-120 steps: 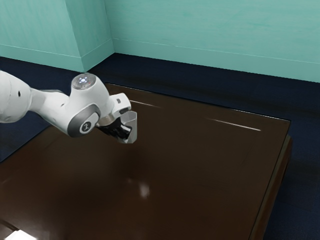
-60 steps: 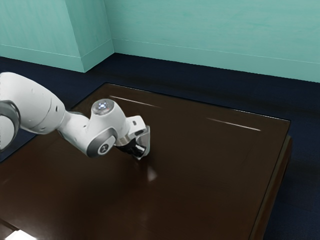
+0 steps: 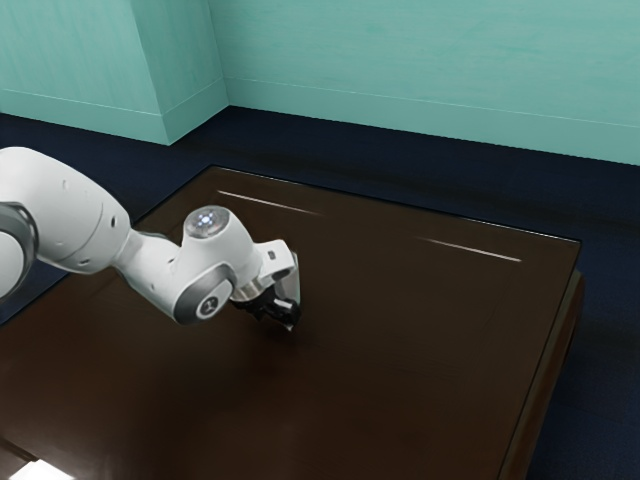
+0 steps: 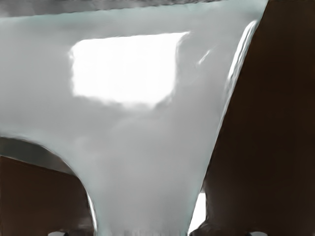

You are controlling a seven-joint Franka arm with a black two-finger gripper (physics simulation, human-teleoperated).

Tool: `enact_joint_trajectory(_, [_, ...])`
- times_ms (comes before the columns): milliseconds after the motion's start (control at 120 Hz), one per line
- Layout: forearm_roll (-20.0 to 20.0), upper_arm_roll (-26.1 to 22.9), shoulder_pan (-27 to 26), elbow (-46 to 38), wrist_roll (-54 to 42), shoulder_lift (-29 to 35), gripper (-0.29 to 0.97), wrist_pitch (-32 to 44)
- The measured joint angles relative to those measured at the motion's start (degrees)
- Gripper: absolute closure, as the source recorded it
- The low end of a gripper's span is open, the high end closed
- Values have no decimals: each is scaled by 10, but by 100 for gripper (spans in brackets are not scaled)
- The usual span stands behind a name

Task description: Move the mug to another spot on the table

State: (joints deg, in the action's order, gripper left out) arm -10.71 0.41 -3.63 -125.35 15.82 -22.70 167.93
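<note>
Soft, even light fills the room, and the dark glossy desk (image 3: 420, 340) carries thin pale streaks of glare near its far edge. In the wrist view a bright rectangular highlight washes out the mug (image 4: 147, 147), pale and hazy.

the mug (image 3: 289, 282) is pale grey, the table (image 3: 420, 340) dark brown, the arm (image 3: 70, 220) white, the claw (image 3: 275, 311) black, walls (image 3: 420, 50) teal.
</note>
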Motion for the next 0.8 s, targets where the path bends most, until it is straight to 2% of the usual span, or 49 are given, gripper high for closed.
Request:
enact_joint_trajectory(175, [1,-4,2,-49,0,48,15,-2])
enact_joint_trajectory(342, [2,-14,1,-102,1,175,10,-37])
enact_joint_trajectory(408, [17,-17,0,-94,1,212,8,-88])
enact_joint_trajectory(450, [34,-17,-2,-61,1,224,6,-136])
enact_joint_trajectory(600, [105,-14,-10,83,-25,219,3,-331])
enact_joint_trajectory(692, [118,-14,-9,137,-60,220,2,-435])
enact_joint_trajectory(800, [120,-15,-6,189,-129,224,1,-520])
